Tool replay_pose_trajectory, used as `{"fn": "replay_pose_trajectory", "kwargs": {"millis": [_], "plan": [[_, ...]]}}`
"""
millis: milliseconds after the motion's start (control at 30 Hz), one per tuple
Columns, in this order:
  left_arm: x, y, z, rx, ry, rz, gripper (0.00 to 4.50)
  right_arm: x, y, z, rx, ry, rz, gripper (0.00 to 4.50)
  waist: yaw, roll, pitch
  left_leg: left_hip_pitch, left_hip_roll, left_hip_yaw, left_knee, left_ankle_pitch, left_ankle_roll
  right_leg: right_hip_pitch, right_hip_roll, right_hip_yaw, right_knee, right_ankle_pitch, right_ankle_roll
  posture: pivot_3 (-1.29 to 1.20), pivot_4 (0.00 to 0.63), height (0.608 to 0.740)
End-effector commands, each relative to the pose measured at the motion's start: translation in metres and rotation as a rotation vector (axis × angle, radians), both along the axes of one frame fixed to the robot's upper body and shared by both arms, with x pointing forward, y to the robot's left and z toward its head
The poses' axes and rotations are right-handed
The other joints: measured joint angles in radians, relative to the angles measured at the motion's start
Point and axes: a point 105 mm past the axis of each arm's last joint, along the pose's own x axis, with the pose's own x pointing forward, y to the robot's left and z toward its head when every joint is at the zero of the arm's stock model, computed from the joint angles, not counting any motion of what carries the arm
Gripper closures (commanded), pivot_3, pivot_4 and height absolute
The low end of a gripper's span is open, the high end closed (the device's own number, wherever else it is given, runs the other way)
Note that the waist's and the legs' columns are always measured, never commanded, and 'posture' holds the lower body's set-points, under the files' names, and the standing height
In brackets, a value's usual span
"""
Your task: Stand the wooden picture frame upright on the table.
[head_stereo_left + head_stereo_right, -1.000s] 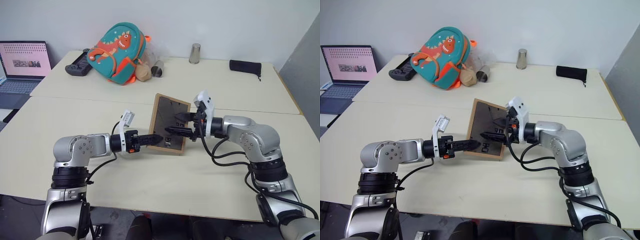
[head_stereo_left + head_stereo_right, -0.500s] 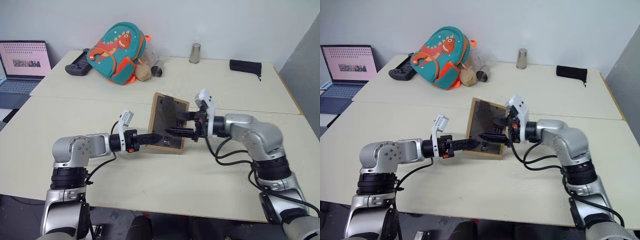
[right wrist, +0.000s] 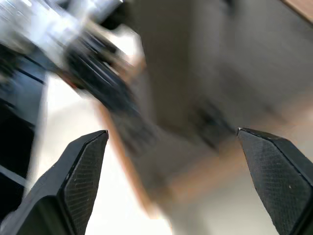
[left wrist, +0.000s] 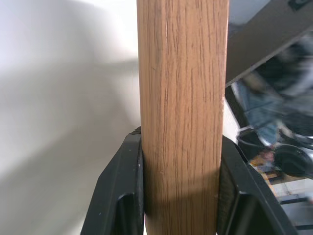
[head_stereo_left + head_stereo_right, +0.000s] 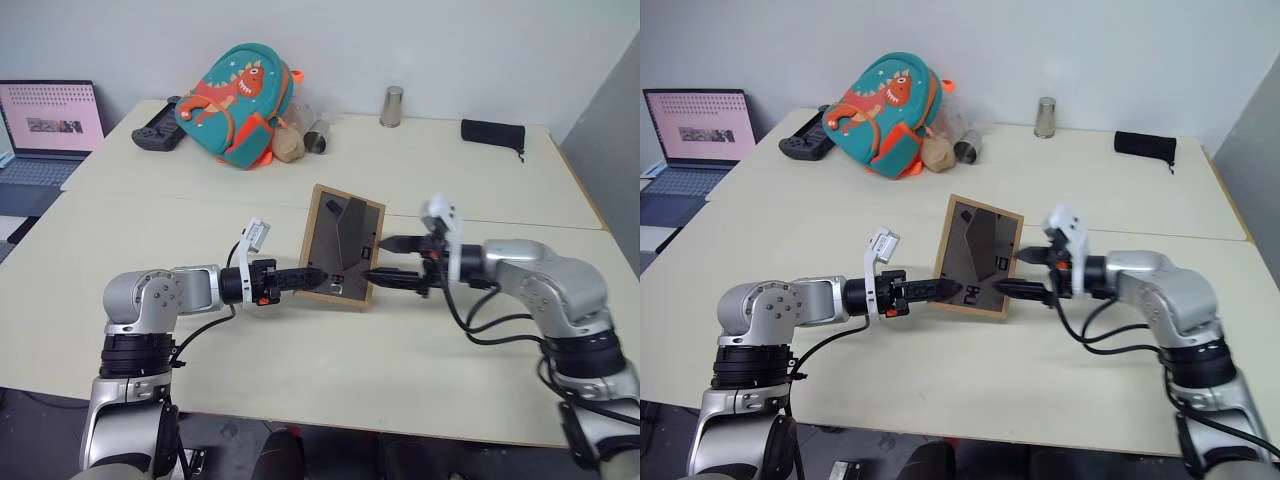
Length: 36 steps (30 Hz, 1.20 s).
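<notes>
One left tool (image 5: pixel 312 276) clamps wooden picture frame (image 5: pixel 343 246) | right tool (image 5: pixel 388 261) beside, probably apart

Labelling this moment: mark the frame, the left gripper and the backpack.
frame (image 5: pixel 343 243): left eye view, dark back panel.
left gripper (image 5: pixel 312 275): left eye view, fingertips at frame's edge.
backpack (image 5: pixel 235 105): left eye view, teal front.

Looking like an office or lab test room: plain white walls, two cream table (image 5: pixel 300 380) slabs butting together, open laptop (image 5: pixel 45 130) running at far left, kid's backpack (image 5: pixel 235 100), game controller (image 5: pixel 158 133), metal cup (image 5: pixel 391 106) sitting as props.
</notes>
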Motion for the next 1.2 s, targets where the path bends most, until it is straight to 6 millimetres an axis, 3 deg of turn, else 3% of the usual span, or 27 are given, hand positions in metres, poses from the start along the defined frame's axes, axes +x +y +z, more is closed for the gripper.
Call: {"fn": "replay_pose_trajectory", "kwargs": {"millis": [33, 100, 233, 333, 533, 833, 933, 1200], "plan": [[-0.01, 0.003, 0.017, -0.058, 0.036, -0.046, 3.23, -0.01, -0.024, 0.01, -0.062, -0.155, 0.039, 0.03, 0.002, 0.0, 0.0, -0.001, 0.0, 0.0, 0.0, 0.0, 0.0, -0.002, 0.0, 0.001, 0.0, 0.0, 0.0, 0.0, 0.15, 0.74], [-0.014, 0.005, 0.018, -0.084, 0.109, -0.071, 3.23, -0.008, -0.03, 0.007, -0.076, -0.225, 0.025, 0.03, 0.0, 0.0, 0.0, -0.001, 0.0, 0.0, 0.0, 0.0, 0.0, -0.002, 0.0, 0.0, 0.0, 0.0, 0.0, 0.0, 0.15, 0.74], [-0.019, 0.007, 0.019, -0.135, 0.187, -0.107, 3.23, 0.003, -0.029, -0.002, -0.29, -0.651, 0.054, 0.03, -0.015, 0.0, 0.0, -0.001, 0.001, 0.0, 0.0, 0.0, 0.0, -0.002, 0.001, 0.0, 0.002, 0.0, 0.0, 0.0, 0.15, 0.74], [-0.021, 0.009, 0.021, -0.176, 0.224, -0.116, 3.23, 0.013, -0.026, 0.008, -0.4, -1.026, 0.021, 0.03, -0.019, 0.0, 0.0, 0.0, 0.001, 0.001, 0.001, 0.0, 0.0, -0.002, 0.001, 0.001, 0.002, 0.0, 0.001, 0.0, 0.15, 0.74], [-0.03, 0.003, 0.026, -0.217, 0.243, -0.157, 3.23, -0.004, -0.001, 0.01, -0.466, -1.507, 0.198, 0.03, -0.015, 0.0, 0.0, 0.0, 0.001, 0.001, 0.001, 0.002, -0.004, -0.002, 0.0, 0.001, 0.004, 0.0, 0.0, 0.0, 0.15, 0.74], [-0.046, -0.009, 0.022, -0.226, 0.255, -0.187, 3.23, 0.006, 0.041, 0.01, -0.4, -1.681, 0.266, 0.03, -0.016, 0.0, 0.0, 0.002, 0.001, 0.0, 0.001, 0.005, -0.008, -0.002, 0.0, 0.001, 0.006, 0.001, -0.001, 0.0, 0.15, 0.74], [-0.046, -0.01, 0.023, -0.24, 0.25, -0.165, 3.23, 0.007, 0.042, 0.013, -0.375, -1.691, 0.267, 0.51, -0.013, 0.0, 0.0, 0.003, 0.001, -0.001, 0.001, 0.006, -0.008, 0.0, 0.0, 0.001, 0.007, 0.001, -0.001, 0.0, 0.15, 0.74], [-0.047, -0.011, 0.023, -0.26, 0.27, -0.111, 3.23, 0.0, 0.039, 0.022, -0.323, -1.744, 0.26, 2.34, -0.009, 0.0, 0.0, 0.004, 0.0, -0.001, 0.001, 0.006, -0.008, 0.001, -0.001, 0.001, 0.007, 0.001, -0.001, 0.0, 0.15, 0.74]]}}
